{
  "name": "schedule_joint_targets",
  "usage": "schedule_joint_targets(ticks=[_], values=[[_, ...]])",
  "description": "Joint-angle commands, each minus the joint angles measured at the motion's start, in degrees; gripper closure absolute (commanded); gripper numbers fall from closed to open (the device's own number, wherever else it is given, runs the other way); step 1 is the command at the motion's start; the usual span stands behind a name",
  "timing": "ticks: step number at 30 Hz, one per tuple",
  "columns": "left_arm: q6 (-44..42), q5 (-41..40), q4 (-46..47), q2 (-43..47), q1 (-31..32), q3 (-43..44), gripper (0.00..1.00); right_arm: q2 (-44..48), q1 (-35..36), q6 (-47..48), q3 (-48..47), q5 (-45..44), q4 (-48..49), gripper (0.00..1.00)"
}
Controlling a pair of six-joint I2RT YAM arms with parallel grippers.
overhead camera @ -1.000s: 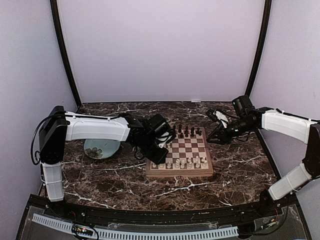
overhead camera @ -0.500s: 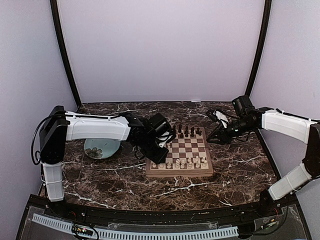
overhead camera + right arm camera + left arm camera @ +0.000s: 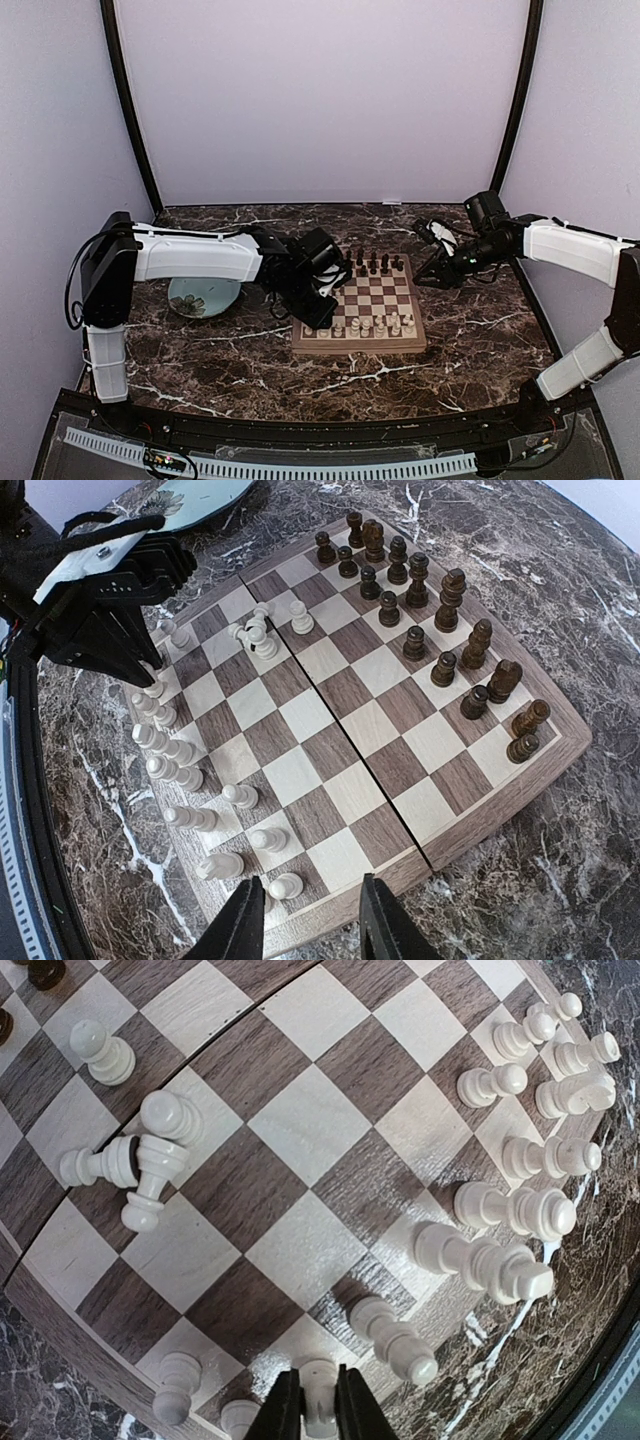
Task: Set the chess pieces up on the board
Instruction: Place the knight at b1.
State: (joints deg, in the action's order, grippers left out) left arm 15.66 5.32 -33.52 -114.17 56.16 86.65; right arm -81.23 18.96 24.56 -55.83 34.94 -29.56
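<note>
Your left gripper (image 3: pixel 318 1400) has stayed in place since the earlier frame, over the near-left corner of the board (image 3: pixel 360 347). The right arm has not shifted.

In the left wrist view its fingers (image 3: pixel 285 1410) sit close on either side of a white pawn (image 3: pixel 318 1385), which stands upright on the board's near edge row. You cannot tell whether they press on it or merely flank it. Other white pieces (image 3: pixel 365 325) stand along the near rows to its right. A small cluster of white pieces (image 3: pixel 140 1160) sits in the middle rows toward the left side. One of these lies flat and another is tipped against it.

The dark pieces (image 3: pixel 375 264) stand upright in two ragged rows along the far edge.

Your right gripper (image 3: pixel 305 920) hangs just off the right side of the board near its far corner. Its fingers are apart and hold nothing.

The pale-teal plate (image 3: pixel 200 298) rests on the marble table (image 3: pixel 250 370), left of the board and partly under the left arm. It carries some dark marks, and you cannot tell whether they are pattern or pieces.
</note>
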Motion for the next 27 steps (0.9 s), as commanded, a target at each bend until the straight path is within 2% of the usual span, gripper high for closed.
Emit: schedule_joint_targets(ticks=[1,17,27], values=[[-0.19,0.64,-1.48,0.04,0.26,1.21,0.85,-0.33,-0.32,0.23,-0.09,0.80,0.56,0.65],[-0.11,-0.57,-3.11,0.84,0.29,2.16,0.81,-0.17,-0.31,0.26,-0.03,0.81,0.56,0.65],[0.03,-1.08,-2.86,1.46,0.30,3.01,0.75,0.13,-0.33,0.14,0.03,0.75,0.62,0.65]])
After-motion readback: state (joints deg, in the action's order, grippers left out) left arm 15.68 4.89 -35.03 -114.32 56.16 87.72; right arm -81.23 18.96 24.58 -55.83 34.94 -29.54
